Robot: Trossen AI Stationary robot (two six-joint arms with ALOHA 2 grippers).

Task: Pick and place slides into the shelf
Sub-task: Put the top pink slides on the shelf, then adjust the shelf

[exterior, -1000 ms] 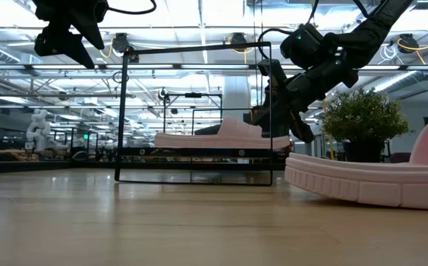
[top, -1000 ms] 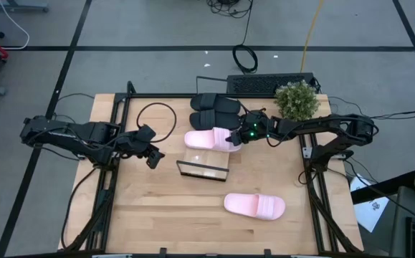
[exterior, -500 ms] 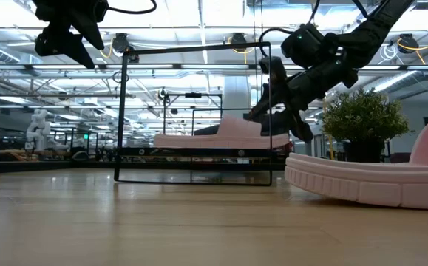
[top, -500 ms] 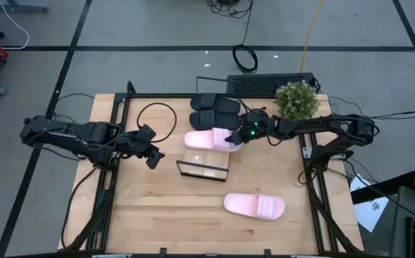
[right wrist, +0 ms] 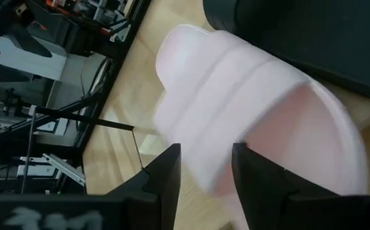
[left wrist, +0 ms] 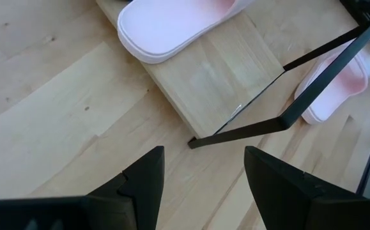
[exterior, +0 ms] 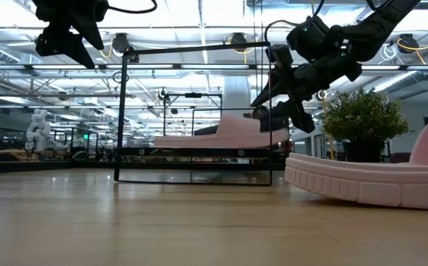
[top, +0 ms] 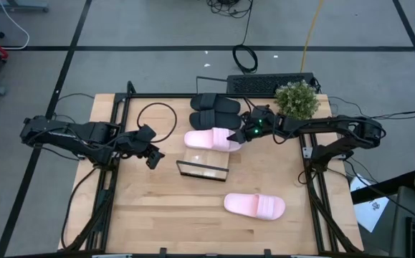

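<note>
One pink slide [top: 208,140] lies sole down on the far end of the shelf's plank [top: 207,162]. The plank's black frame [top: 202,172] stands at its near end. My right gripper [top: 236,135] is open, just above and to the right of that slide's right end [exterior: 262,129], apart from it. In the right wrist view the pink slide [right wrist: 248,96] fills the space beyond my right gripper [right wrist: 207,172]. A second pink slide [top: 254,206] lies on the table, near right. The black pair [top: 215,107] sits at the far edge. My left gripper [top: 152,156] hangs open left of the shelf.
A potted green plant [top: 297,99] stands at the table's far right corner, close behind my right arm. A black cable loop [top: 157,120] lies on the table at far left. Bare wood [top: 164,208] spreads across the near half, left of the second pink slide.
My right gripper has opened and let go of the pink slide, then risen a little and drawn slightly toward the table's right edge. The slide stays lying on the shelf where it was.
</note>
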